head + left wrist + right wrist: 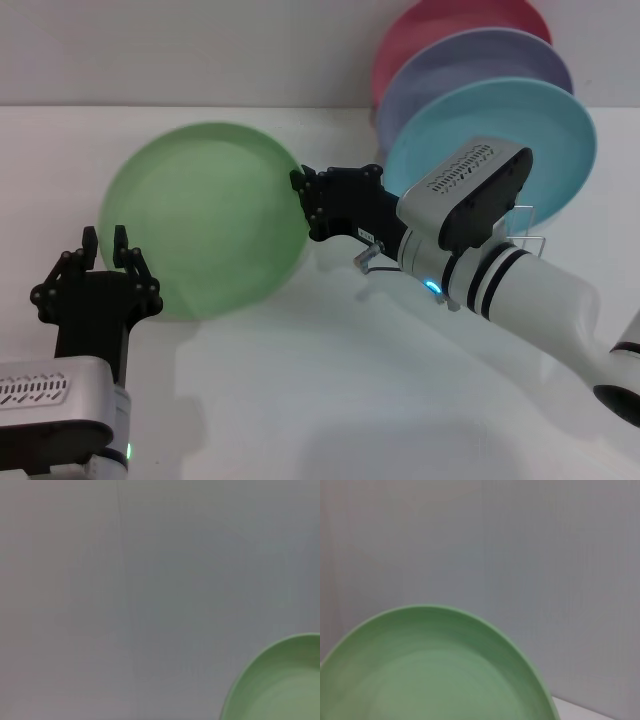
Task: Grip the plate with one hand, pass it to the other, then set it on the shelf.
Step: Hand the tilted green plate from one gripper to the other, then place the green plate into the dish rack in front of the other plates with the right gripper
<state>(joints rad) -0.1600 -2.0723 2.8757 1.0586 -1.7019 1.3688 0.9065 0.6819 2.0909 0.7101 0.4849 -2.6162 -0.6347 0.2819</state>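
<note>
1. Head view: the right gripper (pixel 305 200), black on a white arm with black rings, is clamped on the rim of the green plate (pixel 200 215) and holds it upright in the air, face toward the camera. The left gripper (pixel 105 262) stands just below and in front of the plate's lower edge, its fingers spread apart with nothing between them. Beyond the right gripper, behind its arm, a blue plate (pixel 545 130), a lavender plate (pixel 480 65) and a pink plate (pixel 450 25) stand in the wire shelf (pixel 528 235), of which only a little wire shows.

2. Left wrist view: only a curved piece of the green plate (pixel 285 685) shows, off to one side of this pincer; the rest is plain grey wall.

3. Right wrist view: the green plate (pixel 432 675) fills the area just ahead of the pincer; the fingers themselves are not seen.

4. Handling, as I judge it: the plate looks stiff, light and matte, not brittle, yet smooth enough to pivot in a rim pinch. The rim is the only hold; keep it pinched firmly and upright for slotting into the shelf.
</note>
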